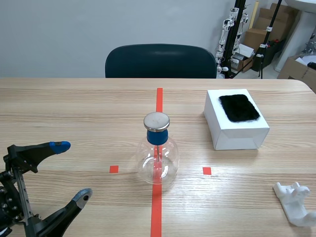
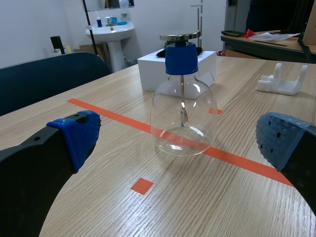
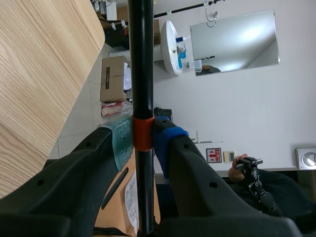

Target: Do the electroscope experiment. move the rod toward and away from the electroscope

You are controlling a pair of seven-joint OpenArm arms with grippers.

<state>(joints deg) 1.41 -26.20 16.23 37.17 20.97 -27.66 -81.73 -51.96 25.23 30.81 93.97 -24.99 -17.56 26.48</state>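
The electroscope (image 1: 157,150) is a clear glass flask with a blue neck and a round metal cap, standing on the orange-red centre line; in the left wrist view the electroscope (image 2: 183,98) is ahead of my left gripper (image 2: 182,143). My left gripper (image 1: 72,170) stands open near the table's front left, nothing between its blue pads. My right gripper (image 3: 143,140) is shut on a black rod (image 3: 141,64) with an orange band, held beyond the table edge. The right arm is out of the scene view.
A white box (image 1: 236,119) with a black fur patch (image 1: 239,107) on top stands to the right of the flask. A white plastic stand (image 1: 296,203) lies at the front right. A dark chair (image 1: 160,61) is behind the table's far edge.
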